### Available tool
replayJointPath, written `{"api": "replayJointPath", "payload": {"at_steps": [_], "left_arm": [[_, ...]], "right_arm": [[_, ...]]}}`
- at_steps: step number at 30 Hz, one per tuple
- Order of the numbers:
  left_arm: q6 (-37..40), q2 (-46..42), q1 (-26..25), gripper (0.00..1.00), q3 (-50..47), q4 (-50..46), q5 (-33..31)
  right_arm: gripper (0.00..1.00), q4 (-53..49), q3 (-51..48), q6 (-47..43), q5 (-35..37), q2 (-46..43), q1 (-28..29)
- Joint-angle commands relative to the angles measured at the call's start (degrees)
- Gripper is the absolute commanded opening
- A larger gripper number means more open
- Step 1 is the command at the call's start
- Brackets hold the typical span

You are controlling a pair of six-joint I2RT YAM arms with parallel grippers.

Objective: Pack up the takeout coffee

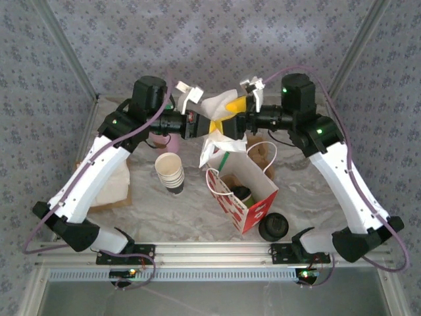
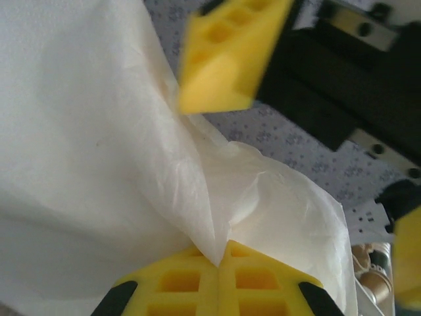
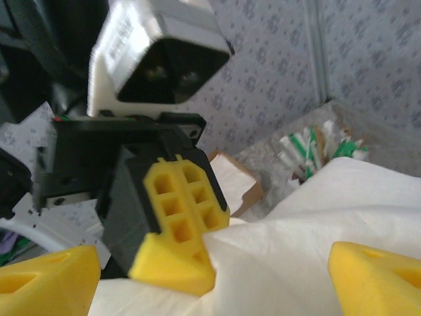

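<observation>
Top view: we spot takeout coffee (image 1: 242, 194) upright inside red-and-white bag (image 1: 258, 209), lid up. We judge cup light, liquid shifting, paper wall soft, lid slick; take sides just under lid, gentle squeeze.

Behind and above bag, left gripper (image 1: 212, 125) pinches white tissue (image 1: 218, 104); right gripper (image 1: 231, 118) spread wide beside it. Cup stack (image 1: 170, 172) left of bag, lid pile (image 1: 273, 227) right of bag, both near. Table cover (image 1: 164, 214) pale, wrinkled; little room.

Left wrist: fingers (image 2: 177, 283) clamped on tissue fold.

Right wrist: jaws wide either side of tissue; contact unclear.
</observation>
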Motion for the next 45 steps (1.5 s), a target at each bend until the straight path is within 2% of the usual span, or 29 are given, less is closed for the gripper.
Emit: {"api": "replayJointPath", "payload": {"at_steps": [1,6,11,17,20,22,25,26,27,29,31,34,45], "left_arm": [[1.9,-0.4,-0.3,0.00,2.3,0.7,3.8],[1.0,-0.8,-0.3,0.00,2.1,3.2,6.1],[0.5,-1.1,-0.1,0.00,2.2,4.0,6.9],[-1.0,-0.5,0.0,0.00,2.1,5.8,7.4],[-1.9,-0.1,0.1,0.00,1.9,7.0,7.3],[-2.1,0.3,-0.2,0.00,2.0,7.3,6.6],[-2.4,0.9,-0.6,0.01,2.4,7.2,5.5],[-2.6,1.0,-0.7,0.03,2.5,7.2,5.1],[-2.9,1.2,-0.6,0.10,2.5,7.1,4.6],[-3.1,1.1,-0.6,0.29,2.5,7.2,3.3],[-3.4,0.7,-0.7,0.59,2.6,6.9,1.1],[-3.0,-1.1,-0.7,0.97,1.7,6.7,-3.5],[-2.3,-10.0,-0.5,0.99,-5.3,5.3,-23.4]], "right_arm": [[0.90,-4.4,2.6,-4.4,-3.0,0.7,1.7],[0.86,-7.9,1.6,-6.9,-2.7,1.6,2.8],[0.83,-6.5,-1.8,-6.8,-3.5,-0.6,2.8],[0.62,-3.8,-3.5,-5.0,-5.5,-2.0,2.1],[0.47,-2.8,-4.0,-3.9,-5.8,-2.2,2.0],[0.30,-1.1,-4.4,-3.1,-5.7,-2.5,2.1],[0.17,0.2,-5.1,-2.1,-4.6,-3.4,2.1],[0.13,0.4,-5.3,-1.9,-3.8,-3.8,2.2],[0.09,0.5,-5.4,-1.5,-2.9,-4.1,2.3],[0.02,0.0,-5.4,-1.0,-1.1,-4.5,2.5],[0.00,-1.5,-5.4,-0.6,1.1,-5.0,2.9],[0.00,-5.6,-5.5,-0.7,5.8,-6.5,4.0],[0.00,-20.1,-6.4,2.7,19.7,-10.8,7.6]]}}
